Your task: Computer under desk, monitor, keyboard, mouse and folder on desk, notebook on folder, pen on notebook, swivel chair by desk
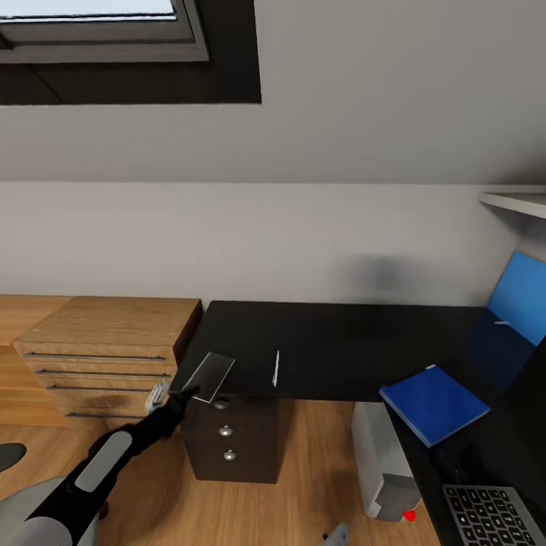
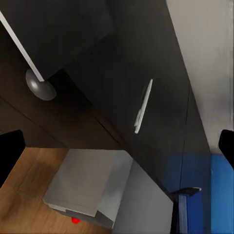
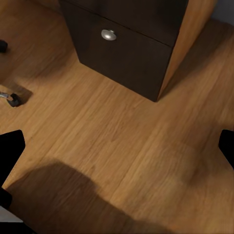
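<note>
Left tool [image 1: 184, 396] sits at the front left corner of the bench [image 1: 334, 345], its tip at the near edge of a pale flat notebook [image 1: 210, 374] that overhangs the corner; it is apart, not clamped on the notebook. In the left wrist view its fingertips [image 2: 9, 151] show far apart at both frame edges. Just beyond the tool on the bench top lies a thin white pen [image 1: 276, 368]. Below the tool are the dark drawers with round silver knobs [image 1: 225, 431]. Further off to the tool's right: the computer [image 1: 383, 470] on the floor under the bench, the blue folder [image 1: 434, 403] on the bench top, and the keyboard [image 1: 489, 516] past it. Right tool: fingertips [image 3: 10, 151] spread wide over the wooden floor [image 3: 122, 146], holding nothing
</note>
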Available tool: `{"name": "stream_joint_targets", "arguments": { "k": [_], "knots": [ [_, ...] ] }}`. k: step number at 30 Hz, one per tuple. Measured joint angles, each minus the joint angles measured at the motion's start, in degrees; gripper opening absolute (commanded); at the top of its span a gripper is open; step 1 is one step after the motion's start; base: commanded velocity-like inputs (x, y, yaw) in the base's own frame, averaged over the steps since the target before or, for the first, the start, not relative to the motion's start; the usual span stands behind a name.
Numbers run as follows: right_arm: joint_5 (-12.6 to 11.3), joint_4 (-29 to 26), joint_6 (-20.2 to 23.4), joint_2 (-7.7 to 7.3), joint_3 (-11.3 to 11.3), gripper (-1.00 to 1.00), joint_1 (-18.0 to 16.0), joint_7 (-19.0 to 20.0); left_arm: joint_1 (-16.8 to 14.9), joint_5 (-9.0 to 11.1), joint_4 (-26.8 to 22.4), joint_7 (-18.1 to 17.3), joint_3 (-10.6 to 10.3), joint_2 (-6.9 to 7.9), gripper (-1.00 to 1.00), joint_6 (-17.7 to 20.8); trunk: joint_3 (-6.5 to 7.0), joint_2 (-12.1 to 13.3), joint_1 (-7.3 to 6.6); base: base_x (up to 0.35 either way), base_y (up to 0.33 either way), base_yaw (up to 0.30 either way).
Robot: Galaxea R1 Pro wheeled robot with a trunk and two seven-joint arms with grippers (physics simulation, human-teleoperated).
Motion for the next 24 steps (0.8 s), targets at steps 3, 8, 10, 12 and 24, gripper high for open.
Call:
{"name": "stream_joint_targets", "arguments": {
  "k": [3,8,10,12,24],
  "knots": [
    [0.0,1.4,-0.8,0.62,0.0,1.0,0.0,0.3,0.0,0.0,-0.4,-1.0,0.2,0.53,1.0,0.0,-0.54,-1.2,0.66,0.0,0.0,0.0],
    [0.0,2.0,-1.1,1.03,0.0,1.0,0.0,0.4,0.0,0.1,-0.5,-2.2,0.3,1.57,1.0,-0.2,-0.55,-1.2,0.67,0.0,0.0,0.0],
    [0.0,2.0,-1.1,1.06,-0.1,1.0,0.0,0.4,0.0,0.1,-0.4,-2.3,0.3,1.66,1.0,-0.3,-0.55,-1.2,0.67,0.0,0.0,0.0],
    [0.0,2.1,-1.1,1.09,-0.1,1.0,0.0,0.4,0.0,0.1,-0.3,-2.4,0.3,1.74,1.0,-0.4,-0.55,-1.2,0.67,0.0,0.0,0.0],
    [-0.5,2.0,-1.4,1.56,-0.3,1.0,0.0,0.2,0.0,0.1,2.8,-2.7,0.2,1.59,1.0,-0.7,-0.7,-1.2,0.67,0.0,0.0,0.054]
  ]
}}
